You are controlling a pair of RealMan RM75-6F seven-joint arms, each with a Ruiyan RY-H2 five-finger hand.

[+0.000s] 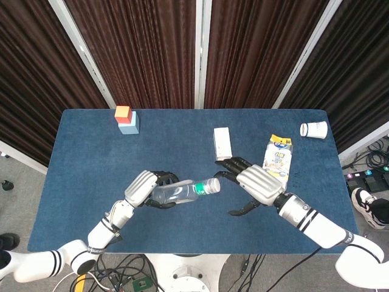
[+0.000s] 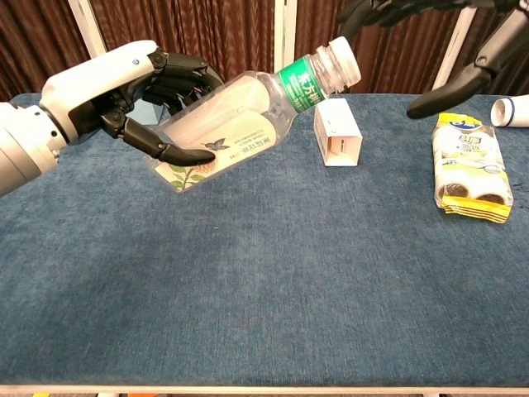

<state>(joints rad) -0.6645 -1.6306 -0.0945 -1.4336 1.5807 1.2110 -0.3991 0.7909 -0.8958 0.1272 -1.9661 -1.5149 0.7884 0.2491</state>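
Note:
My left hand (image 1: 144,188) (image 2: 124,91) grips a clear plastic bottle (image 1: 183,191) (image 2: 248,116) by its body and holds it above the blue table (image 1: 85,176). The bottle lies tilted, its green label and white neck pointing toward my right hand. My right hand (image 1: 254,185) (image 2: 430,33) hovers open just beyond the bottle's neck with its fingers spread and holds nothing. In the chest view only its dark fingers and thumb show at the top right.
A white box (image 1: 222,143) (image 2: 337,132) lies behind the bottle's neck. A yellow snack pack (image 1: 278,157) (image 2: 471,165) lies right of my right hand. A tipped white cup (image 1: 314,129) is at the far right corner. An orange block on a light blue block (image 1: 126,119) stands far left.

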